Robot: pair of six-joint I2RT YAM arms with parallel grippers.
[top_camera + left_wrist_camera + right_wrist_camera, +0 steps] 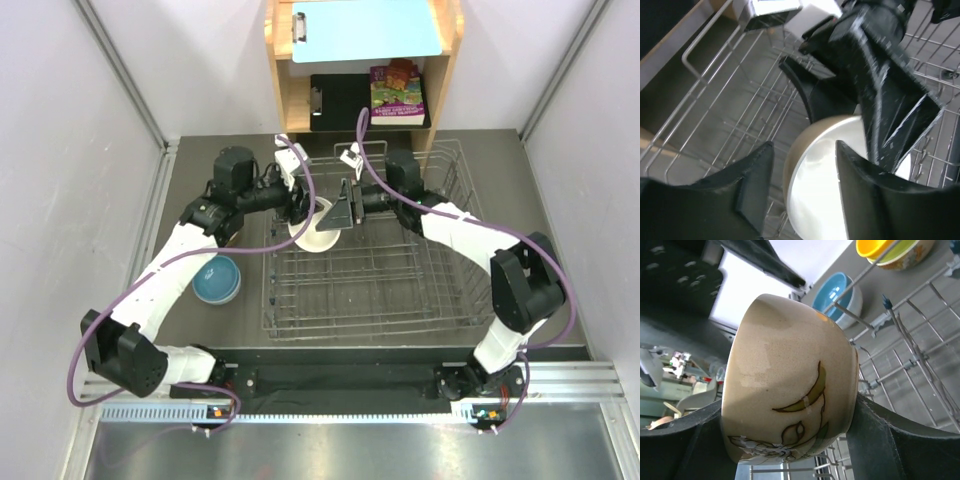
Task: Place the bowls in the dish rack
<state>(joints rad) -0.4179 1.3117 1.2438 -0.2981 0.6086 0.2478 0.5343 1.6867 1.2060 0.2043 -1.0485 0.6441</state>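
Note:
A beige speckled bowl [785, 355] with a painted leaf pattern hangs tilted over the far left part of the dish rack [400, 300]. My right gripper [790, 405] is shut on it, one finger pressed against each side of its wall. The same bowl [318, 232] shows its white inside [825, 175] in the left wrist view. There my left gripper [804, 150] stands open astride its rim, with a gap between the outer finger and the wall. A blue bowl [216, 279] sits on the table left of the rack. An orange bowl [880, 247] lies stacked in other bowls left of the rack.
A wooden shelf unit [285, 100] with a blue clipboard [365, 28] stands behind the rack. The rack's upright prongs [900, 335] rise close beneath the held bowl. Both arms meet over the rack's far left corner.

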